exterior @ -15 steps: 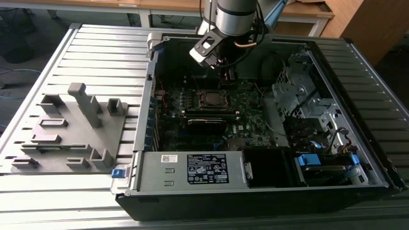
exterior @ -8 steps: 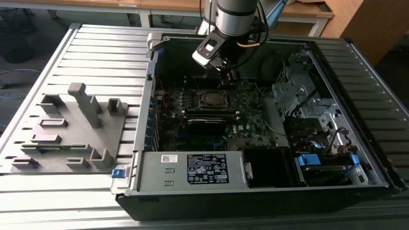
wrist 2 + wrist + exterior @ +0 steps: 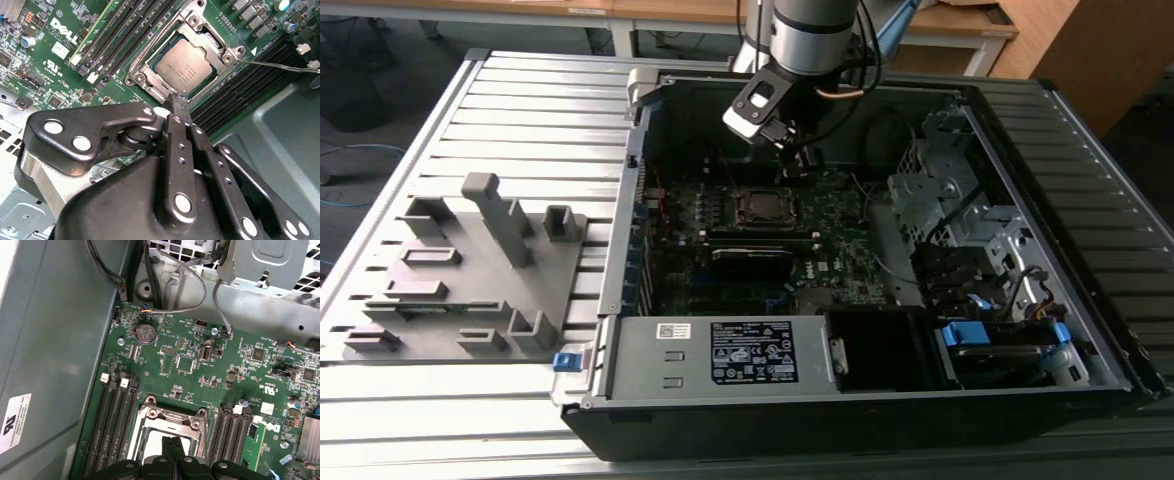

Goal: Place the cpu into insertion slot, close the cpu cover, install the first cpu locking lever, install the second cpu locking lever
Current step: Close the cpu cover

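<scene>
In the upper middle of the exterior view, the gripper (image 3: 801, 165) hangs inside the open computer case (image 3: 1067, 110), just above the insertion slot (image 3: 761, 207) at the frame's centre. In both wrist views its two black fingers (image 3: 175, 150) lie pressed together, tip against tip, with nothing between them. The second wrist view shows the cpu (image 3: 187, 67) seated flat in the slot, its dull grey face showing through the window of the cpu cover (image 3: 145, 70), which lies down around it. The closed fingertips sit over the cover's near edge; I cannot tell whether they touch it. A thin metal rod (image 3: 280, 64), probably a locking lever, juts from the socket's corner over the memory slots (image 3: 250, 75). At the exterior view's left, a grey holder (image 3: 467, 270) rests on the slatted table (image 3: 547, 100).
</scene>
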Robot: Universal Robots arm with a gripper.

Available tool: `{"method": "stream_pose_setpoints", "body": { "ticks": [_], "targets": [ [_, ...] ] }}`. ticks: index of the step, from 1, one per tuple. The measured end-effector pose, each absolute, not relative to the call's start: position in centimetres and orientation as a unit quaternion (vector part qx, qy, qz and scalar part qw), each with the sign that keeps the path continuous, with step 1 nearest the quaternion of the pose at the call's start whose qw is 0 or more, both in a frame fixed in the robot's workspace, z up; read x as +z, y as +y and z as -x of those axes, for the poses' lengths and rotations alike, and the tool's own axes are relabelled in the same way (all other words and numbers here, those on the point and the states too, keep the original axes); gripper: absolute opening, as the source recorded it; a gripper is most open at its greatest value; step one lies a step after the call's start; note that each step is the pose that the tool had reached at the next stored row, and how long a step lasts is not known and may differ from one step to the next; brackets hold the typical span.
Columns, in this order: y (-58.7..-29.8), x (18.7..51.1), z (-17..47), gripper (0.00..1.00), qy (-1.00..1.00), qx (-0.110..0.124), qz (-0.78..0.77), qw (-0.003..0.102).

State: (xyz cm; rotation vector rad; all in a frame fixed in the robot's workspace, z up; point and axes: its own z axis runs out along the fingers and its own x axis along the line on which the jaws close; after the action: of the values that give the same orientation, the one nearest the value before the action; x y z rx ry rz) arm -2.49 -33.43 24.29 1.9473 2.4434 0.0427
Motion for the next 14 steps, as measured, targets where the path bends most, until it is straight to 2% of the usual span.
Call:
{"method": "stream_pose_setpoints", "body": {
  "ticks": [14],
  "targets": [
    [-33.43,24.29,2.49,0.10,0.790,0.014,-0.613,0.008]
  ]
}}
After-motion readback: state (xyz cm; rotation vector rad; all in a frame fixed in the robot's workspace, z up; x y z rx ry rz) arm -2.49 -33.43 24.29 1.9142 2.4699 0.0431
